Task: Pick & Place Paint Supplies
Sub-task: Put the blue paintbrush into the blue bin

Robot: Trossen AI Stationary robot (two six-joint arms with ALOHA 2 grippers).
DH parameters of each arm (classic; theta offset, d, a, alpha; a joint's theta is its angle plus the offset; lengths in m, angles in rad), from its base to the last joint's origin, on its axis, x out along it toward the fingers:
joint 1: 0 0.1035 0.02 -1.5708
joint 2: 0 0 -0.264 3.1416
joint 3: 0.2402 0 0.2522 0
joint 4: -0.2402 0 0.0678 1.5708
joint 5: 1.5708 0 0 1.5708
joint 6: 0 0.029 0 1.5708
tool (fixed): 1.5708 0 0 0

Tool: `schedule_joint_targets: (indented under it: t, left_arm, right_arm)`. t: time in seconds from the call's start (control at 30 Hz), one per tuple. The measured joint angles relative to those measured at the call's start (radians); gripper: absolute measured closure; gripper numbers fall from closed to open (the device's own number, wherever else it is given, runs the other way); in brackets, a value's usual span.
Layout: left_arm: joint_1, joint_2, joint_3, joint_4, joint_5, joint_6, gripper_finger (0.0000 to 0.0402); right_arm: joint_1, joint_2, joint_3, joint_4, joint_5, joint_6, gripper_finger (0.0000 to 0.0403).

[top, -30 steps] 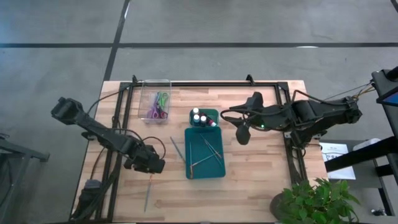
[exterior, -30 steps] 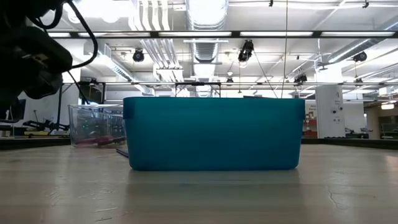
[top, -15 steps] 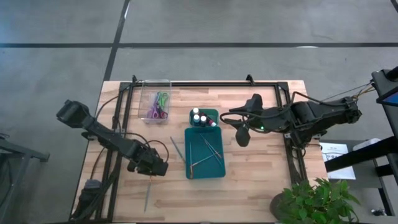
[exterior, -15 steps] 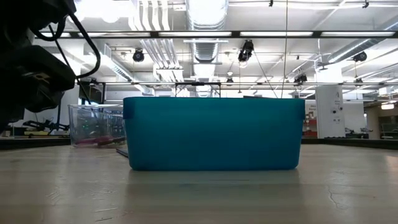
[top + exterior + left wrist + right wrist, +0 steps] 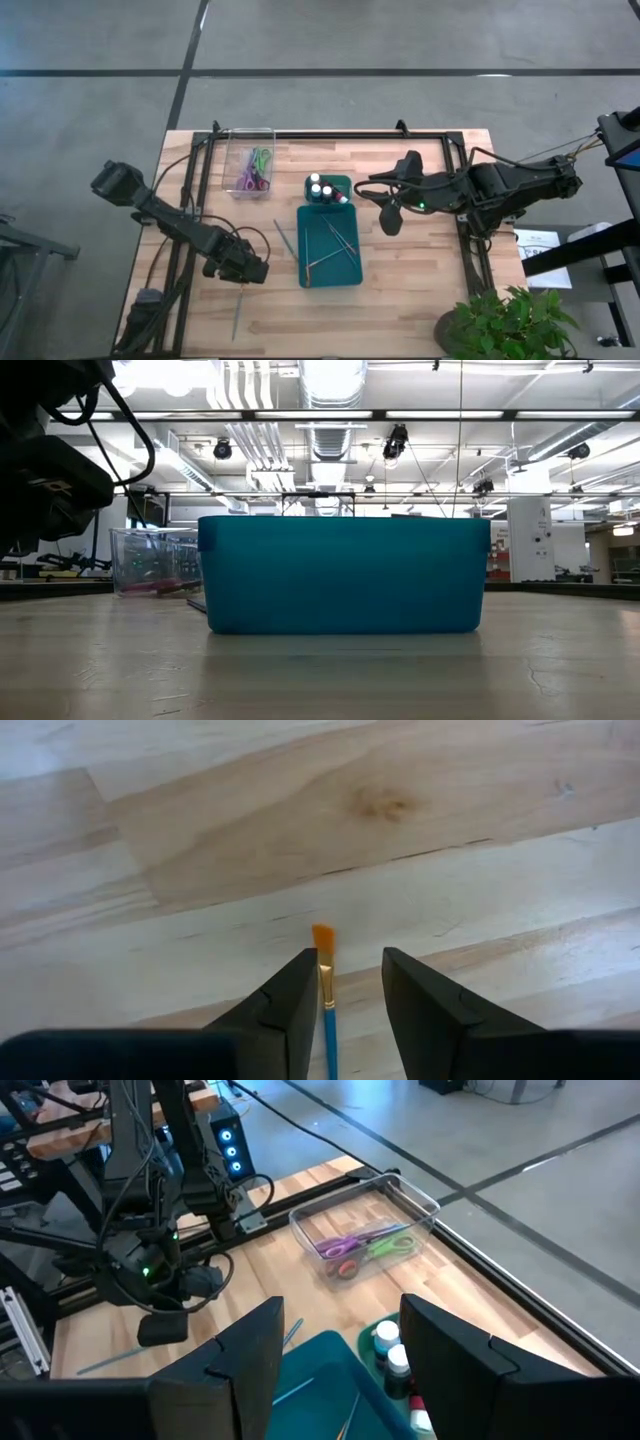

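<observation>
My left gripper (image 5: 246, 273) hangs low over the table's near left part, open. In its wrist view the two fingers (image 5: 348, 960) stand on either side of a thin blue brush (image 5: 326, 995), at its orange bristle end (image 5: 322, 936). The brush (image 5: 239, 308) lies flat on the wood; whether a finger touches it, I cannot tell. A second brush (image 5: 285, 238) lies just left of the teal tray (image 5: 335, 268), which holds more brushes (image 5: 337, 240). Paint bottles (image 5: 322, 189) stand in its far compartment. My right gripper (image 5: 390, 220) waits open, right of the tray.
A clear plastic box (image 5: 251, 150) on the far left holds green and purple scissors (image 5: 256, 170). Black frame rails run along the table's far, left and right edges. A potted plant (image 5: 500, 320) stands by the near right corner. Bare wood lies around the left gripper.
My left gripper has moved a little toward the table's near edge and come down over the blue brush's bristle end. The brush has stayed where it was. The right arm has kept still.
</observation>
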Motion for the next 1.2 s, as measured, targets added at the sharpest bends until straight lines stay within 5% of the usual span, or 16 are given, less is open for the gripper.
schedule_joint_targets:
  t: [1.2]
  left_arm:
    - [-0.011, 0.002, -0.018, 0.041, -0.001, -0.045, 0.0280]
  right_arm:
    - [0.000, -0.002, -0.016, 0.003, 0.001, 0.009, 0.0205]
